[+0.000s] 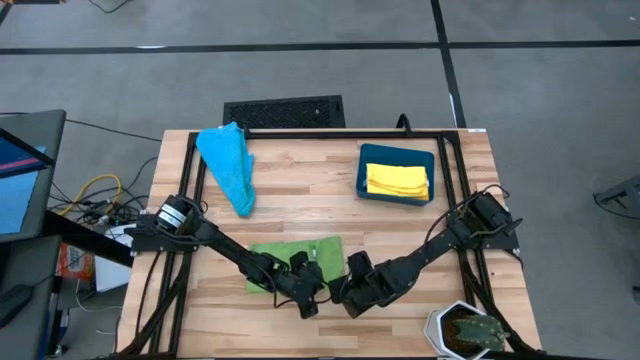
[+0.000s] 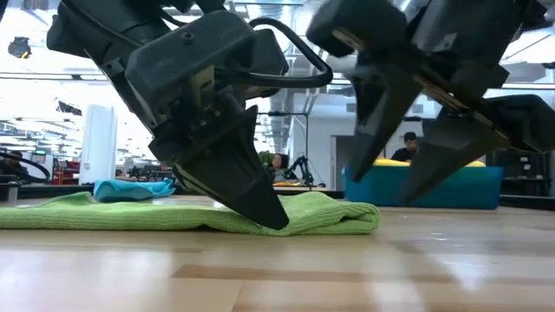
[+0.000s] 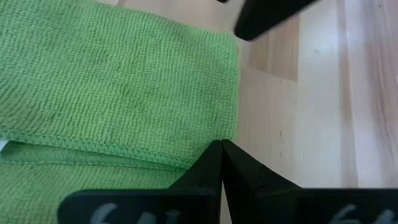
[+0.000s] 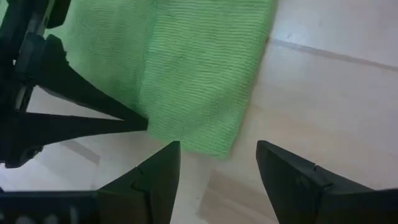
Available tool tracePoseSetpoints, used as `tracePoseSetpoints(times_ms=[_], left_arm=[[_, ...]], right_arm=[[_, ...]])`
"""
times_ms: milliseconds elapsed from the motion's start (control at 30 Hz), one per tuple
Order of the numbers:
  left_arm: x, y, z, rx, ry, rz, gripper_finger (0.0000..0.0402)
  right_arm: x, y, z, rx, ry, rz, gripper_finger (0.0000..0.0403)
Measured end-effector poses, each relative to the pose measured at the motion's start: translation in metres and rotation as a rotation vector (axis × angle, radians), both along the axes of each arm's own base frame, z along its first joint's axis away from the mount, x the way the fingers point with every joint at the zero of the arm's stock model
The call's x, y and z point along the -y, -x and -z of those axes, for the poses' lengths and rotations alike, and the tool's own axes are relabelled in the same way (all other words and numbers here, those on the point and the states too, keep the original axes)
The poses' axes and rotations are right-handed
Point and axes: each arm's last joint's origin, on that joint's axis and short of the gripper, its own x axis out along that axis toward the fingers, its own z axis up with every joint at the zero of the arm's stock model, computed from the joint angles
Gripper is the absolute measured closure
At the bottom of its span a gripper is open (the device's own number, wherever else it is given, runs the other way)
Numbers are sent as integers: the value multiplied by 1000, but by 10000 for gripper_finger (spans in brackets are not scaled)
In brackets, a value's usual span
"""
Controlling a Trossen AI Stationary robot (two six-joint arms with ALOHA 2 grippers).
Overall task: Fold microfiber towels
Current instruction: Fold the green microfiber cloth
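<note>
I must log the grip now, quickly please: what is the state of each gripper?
Left gripper: closed, its tips pinching the edge of the green towel.
Right gripper: open, holding nothing, just beside the green towel's corner.

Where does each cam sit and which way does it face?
High: overhead, straight down on the wooden table; both arms show, grippers at the folded green microfiber towel.
Low: tabletop height, level across; the shut left gripper pins the towel's edge, the open right gripper hangs beside.
Left wrist: along its shut fingers onto the towel.
Right wrist: past its open fingers at the towel's corner.
Shared: both wrist views show that towel.
</note>
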Motion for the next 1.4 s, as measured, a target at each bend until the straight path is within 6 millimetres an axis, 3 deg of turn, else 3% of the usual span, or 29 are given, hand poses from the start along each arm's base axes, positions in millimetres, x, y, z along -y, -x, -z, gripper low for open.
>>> tracePoseSetpoints(times_ms=[533,1000,1200,1400], left_arm=[[-1,1,1,-8,-6,-18,402],[-1,1,1,-6,-7,-20,402],[-7,1,-8,-16,20,-8,401],[-19,16,-48,-47,-4,-37,401]], right_arm=[[-3,-12,25,6,-20,-6,178],[-2,-13,28,-1,-14,-19,387],[-2,-13,28,2,-24,-7,387],[-2,-13,28,2,-24,-7,397]])
